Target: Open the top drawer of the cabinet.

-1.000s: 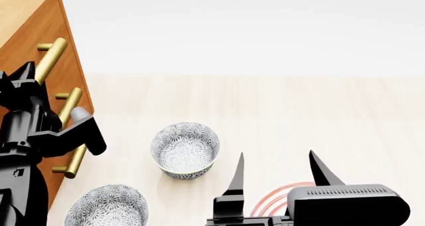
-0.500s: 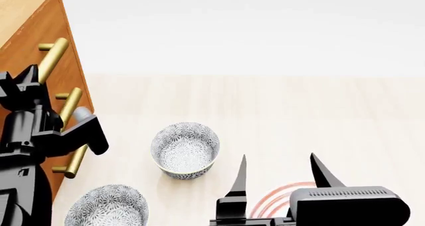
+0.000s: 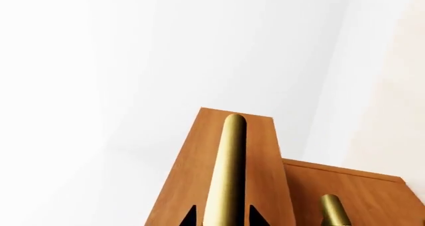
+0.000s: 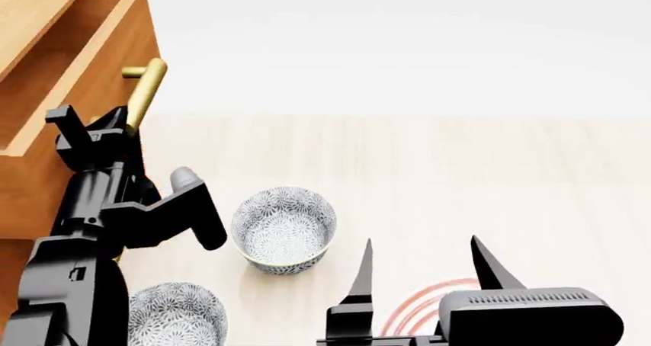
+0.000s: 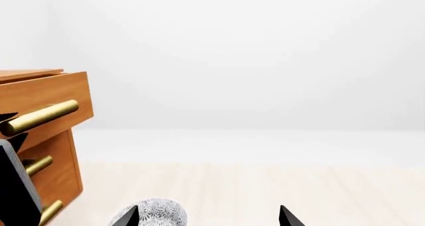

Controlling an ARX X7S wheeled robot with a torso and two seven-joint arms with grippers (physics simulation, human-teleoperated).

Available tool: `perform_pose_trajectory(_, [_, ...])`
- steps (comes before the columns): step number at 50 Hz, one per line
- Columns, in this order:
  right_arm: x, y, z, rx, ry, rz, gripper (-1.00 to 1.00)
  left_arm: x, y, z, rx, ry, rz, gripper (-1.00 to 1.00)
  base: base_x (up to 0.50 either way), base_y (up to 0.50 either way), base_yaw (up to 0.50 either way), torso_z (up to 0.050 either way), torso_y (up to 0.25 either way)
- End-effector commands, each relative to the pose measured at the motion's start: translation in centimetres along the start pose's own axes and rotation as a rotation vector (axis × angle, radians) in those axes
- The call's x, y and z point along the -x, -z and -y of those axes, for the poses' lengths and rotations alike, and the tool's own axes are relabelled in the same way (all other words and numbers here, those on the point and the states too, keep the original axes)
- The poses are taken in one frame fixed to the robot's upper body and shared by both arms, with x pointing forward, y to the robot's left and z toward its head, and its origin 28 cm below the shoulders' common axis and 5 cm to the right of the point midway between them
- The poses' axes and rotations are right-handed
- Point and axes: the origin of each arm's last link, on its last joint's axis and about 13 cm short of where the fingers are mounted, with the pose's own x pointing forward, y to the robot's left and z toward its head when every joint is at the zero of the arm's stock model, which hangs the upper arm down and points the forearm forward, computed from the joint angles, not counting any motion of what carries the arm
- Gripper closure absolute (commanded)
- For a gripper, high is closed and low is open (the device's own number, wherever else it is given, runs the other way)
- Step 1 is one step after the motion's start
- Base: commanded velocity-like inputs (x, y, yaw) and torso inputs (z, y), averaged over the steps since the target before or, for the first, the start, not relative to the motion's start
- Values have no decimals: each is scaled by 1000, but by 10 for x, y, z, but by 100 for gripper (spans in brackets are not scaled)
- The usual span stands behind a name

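While the top drawer (image 4: 72, 94) stands out from the cabinet (image 5: 56, 178) at far left | left end effector (image 4: 97, 125) clamps its brass handle (image 4: 145, 91) | right end effector (image 4: 422, 266) wide, empty, near | judged mostly open; further pull optional

The left claw (image 4: 97, 129) hides the lower end of the top drawer's handle (image 4: 145, 91). Right of the cabinet (image 4: 20, 201), 1 bowl (image 4: 178, 315) is cut off by the frame edge.
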Motion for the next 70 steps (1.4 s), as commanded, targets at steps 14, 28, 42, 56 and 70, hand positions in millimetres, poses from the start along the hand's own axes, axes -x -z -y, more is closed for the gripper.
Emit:
perform_pose_trajectory(14, [7,-3,3,-2,7,8,-100,12,-29,-13,-57,-108,71,100,0,0,4,0,4])
perform_pose_trajectory(28, [7,0,3,-1,9,3,-100,9,-21,-15,-99,-138,43,-100,0,0,3,0,3])
perform_pose_trajectory(42, [9,0,4,-6,13,5,-100,15,-27,-12,-89,-120,71,-100,0,0,0,0,1])
perform_pose_trajectory(56, [12,0,5,-14,16,9,-100,24,-45,-10,-73,-108,133,-100,0,0,0,0,1])
perform_pose_trajectory(70, [13,-2,6,-12,24,12,-100,36,-69,-35,-25,-129,181,-100,0,0,0,0,0])
